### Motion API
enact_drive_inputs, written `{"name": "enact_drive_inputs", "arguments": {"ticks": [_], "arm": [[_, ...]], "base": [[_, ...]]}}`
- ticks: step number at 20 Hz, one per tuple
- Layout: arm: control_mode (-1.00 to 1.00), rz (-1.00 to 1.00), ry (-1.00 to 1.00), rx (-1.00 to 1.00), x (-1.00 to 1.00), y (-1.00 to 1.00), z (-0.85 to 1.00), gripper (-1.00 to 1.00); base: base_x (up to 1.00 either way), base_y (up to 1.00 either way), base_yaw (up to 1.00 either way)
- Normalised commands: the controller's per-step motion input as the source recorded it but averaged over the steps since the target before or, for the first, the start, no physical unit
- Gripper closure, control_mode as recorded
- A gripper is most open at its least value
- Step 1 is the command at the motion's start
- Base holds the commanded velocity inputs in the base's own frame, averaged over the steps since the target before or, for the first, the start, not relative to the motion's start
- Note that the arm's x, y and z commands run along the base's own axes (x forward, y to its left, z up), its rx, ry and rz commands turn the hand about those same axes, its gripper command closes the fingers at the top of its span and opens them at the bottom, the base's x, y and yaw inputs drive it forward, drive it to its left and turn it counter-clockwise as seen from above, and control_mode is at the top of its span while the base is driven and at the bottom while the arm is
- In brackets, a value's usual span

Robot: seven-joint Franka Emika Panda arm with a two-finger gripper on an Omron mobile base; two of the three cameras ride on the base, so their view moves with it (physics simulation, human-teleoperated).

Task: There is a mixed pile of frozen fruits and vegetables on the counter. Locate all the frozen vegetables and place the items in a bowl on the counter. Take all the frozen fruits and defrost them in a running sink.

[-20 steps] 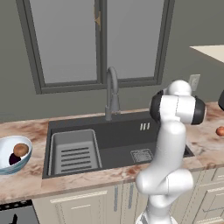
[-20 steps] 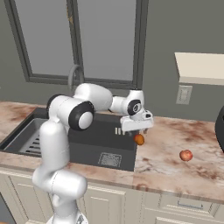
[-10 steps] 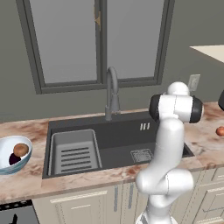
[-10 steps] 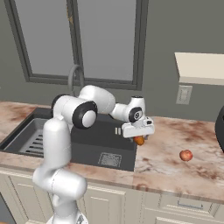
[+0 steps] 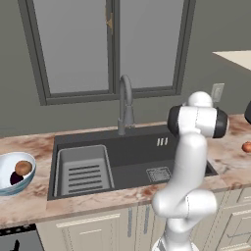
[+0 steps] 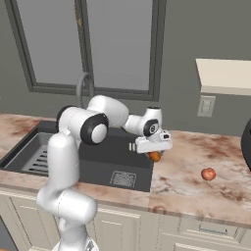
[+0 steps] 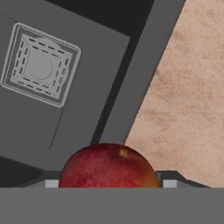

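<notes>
Left base view: bowl [image 5: 6, 166] with brown oval [image 5: 22, 167] and purple lump [image 5: 15, 179]; gripper [image 6: 155, 150] grasping orange fruit [image 6: 155, 156].

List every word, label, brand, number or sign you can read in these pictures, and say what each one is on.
None: no readable text anywhere.
The sink, faucet, bowl, counter, wall outlet and the fruit at the claw are all plain.
</notes>
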Motion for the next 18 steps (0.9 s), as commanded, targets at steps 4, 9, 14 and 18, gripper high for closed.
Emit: {"name": "enact_drive_inputs", "arguments": {"ticks": [4, 9, 14, 18], "arm": [[-1.00, -0.01, -0.19, 0.01, -0.18, 0.77, 0.27, 1.00], [-1.00, -0.01, -0.19, 0.00, -0.11, 0.92, 0.14, 1.00], [-1.00, 0.00, -0.11, 0.00, -0.07, 0.96, -0.04, 1.00], [-1.00, 0.00, -0.01, 0.00, -0.02, 0.68, -0.32, 1.00]], "base": [[0.00, 0.00, 0.00], [0.00, 0.00, 0.00], [0.00, 0.00, 0.00], [0.00, 0.00, 0.00]]}}
